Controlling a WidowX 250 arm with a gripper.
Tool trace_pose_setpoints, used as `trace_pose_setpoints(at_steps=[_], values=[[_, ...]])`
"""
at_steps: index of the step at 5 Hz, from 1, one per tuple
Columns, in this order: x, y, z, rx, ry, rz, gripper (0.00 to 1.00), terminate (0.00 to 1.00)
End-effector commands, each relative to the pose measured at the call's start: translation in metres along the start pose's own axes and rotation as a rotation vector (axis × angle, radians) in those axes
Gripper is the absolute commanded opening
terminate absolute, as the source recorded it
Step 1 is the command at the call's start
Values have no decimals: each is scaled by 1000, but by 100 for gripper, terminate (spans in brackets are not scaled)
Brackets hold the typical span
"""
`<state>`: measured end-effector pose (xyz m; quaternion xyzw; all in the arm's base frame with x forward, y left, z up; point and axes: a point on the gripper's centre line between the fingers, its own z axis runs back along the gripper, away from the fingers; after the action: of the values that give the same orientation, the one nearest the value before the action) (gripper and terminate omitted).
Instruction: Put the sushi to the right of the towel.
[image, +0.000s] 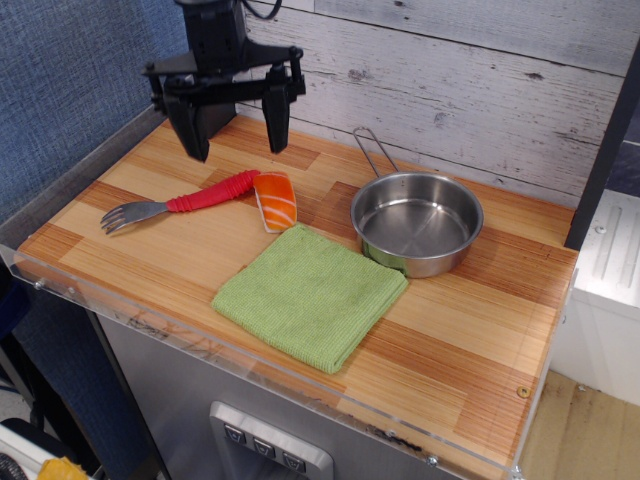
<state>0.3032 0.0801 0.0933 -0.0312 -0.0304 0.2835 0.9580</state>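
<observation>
The sushi lies just off the towel's back-left edge, touching the fork's red handle — bare counter stretches right of the towel. The claw hangs above, fingers spread wide, empty.

We list one gripper: matte black throughout, two long flat tapering fingers on a horizontal crossbar, under a boxy black wrist with a dark cable.

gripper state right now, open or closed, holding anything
Gripper: open, jaws spread wide, empty, hanging above the sushi.
</observation>
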Motion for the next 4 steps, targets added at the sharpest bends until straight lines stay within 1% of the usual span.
trace_pose_setpoints(at_steps=[1, 2, 3, 4], values=[[5, 0, -8, -12, -79, 92, 100, 0], [12, -1, -26, 6, -76, 110, 100, 0], [21, -3, -39, 22, -77, 131, 100, 0], [26, -7, -55, 31, -61, 142, 100, 0]])
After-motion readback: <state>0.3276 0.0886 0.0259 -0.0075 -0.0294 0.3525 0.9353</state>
